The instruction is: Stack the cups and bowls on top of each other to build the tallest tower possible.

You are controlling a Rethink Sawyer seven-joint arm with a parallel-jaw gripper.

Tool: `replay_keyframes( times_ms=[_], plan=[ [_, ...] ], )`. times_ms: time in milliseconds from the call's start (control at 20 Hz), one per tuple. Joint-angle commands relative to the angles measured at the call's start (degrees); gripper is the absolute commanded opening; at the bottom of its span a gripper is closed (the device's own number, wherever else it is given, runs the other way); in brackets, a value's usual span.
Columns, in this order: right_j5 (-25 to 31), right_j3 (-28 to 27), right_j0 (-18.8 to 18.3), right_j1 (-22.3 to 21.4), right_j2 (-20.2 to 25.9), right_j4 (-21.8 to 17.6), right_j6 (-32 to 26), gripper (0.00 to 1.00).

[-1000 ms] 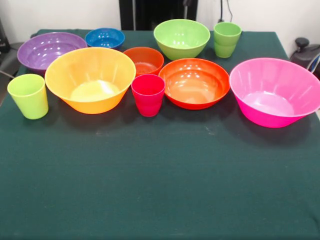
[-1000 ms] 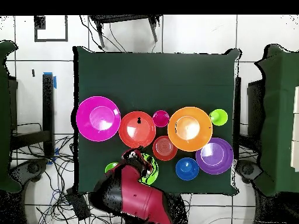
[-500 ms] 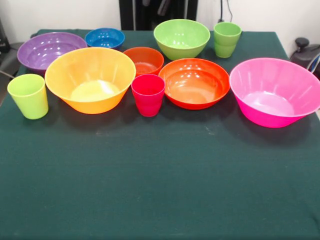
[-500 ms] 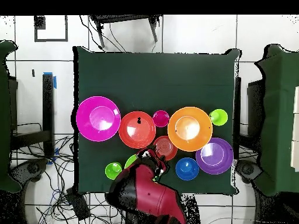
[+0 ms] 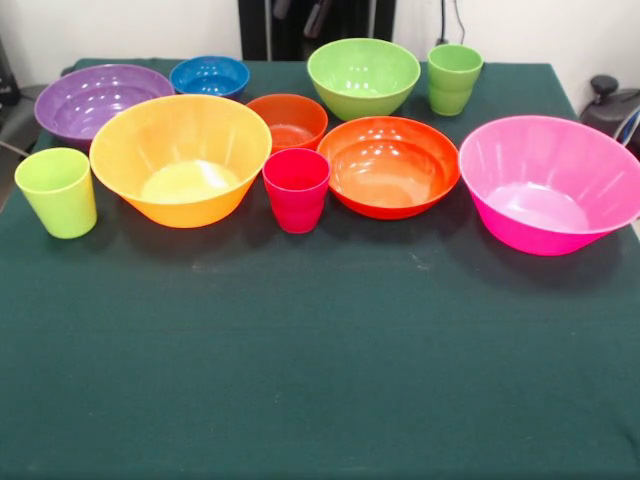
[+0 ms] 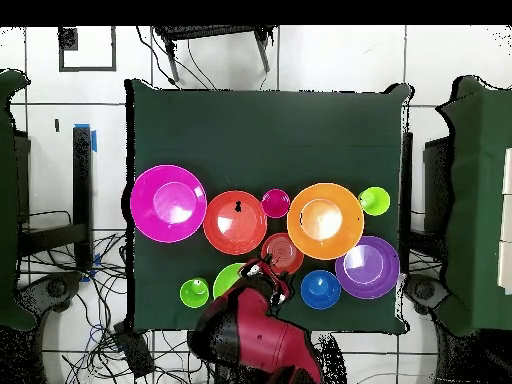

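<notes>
Front and overhead views of the green cloth-covered table (image 5: 320, 380) with 7 bowls and 3 cups, all standing rim-up and separately — nothing is stacked.

Front view, nearer row from the picture's left: a light green cup (image 5: 57, 192), the large yellow-orange bowl (image 5: 181, 158), the red-pink cup (image 5: 296, 189) just beside it, the medium orange bowl (image 5: 389, 166), and the large pink bowl (image 5: 551, 183) at the right.

Far row from the left: the purple bowl (image 5: 98, 100), the small blue bowl (image 5: 209, 76), the small dark orange bowl (image 5: 287, 120) between the yellow-orange and medium orange bowls, the lime green bowl (image 5: 363, 76), and the second light green cup (image 5: 453, 78) just beside it.

Overhead view: the red and black arm (image 6: 256, 340) reaches in from the bottom edge, covering part of the lime green bowl. Its gripper (image 6: 262, 270) lies at the near rim of the small dark orange bowl (image 6: 285, 250); whether it is open or closed cannot be told, and nothing is seen in its hold. In the front view only dark parts of the robot show at the top edge.
</notes>
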Motion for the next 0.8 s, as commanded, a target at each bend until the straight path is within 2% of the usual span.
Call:
replay_keyframes(
  times_ms=[50, 450, 600, 800],
  plan=[
    [-5.11, 3.75, -2.86, 4.69, 5.50, -4.70, 5.63, 1.00],
    [-13.70, 2.94, -7.30, 11.14, 7.57, -8.70, 6.68, 1.00],
    [-14.83, 4.05, -11.20, 10.26, 10.32, -13.37, 6.39, 1.00],
    [-14.48, 5.42, -13.79, 8.72, 13.02, -16.78, 6.83, 1.00]
  ],
)
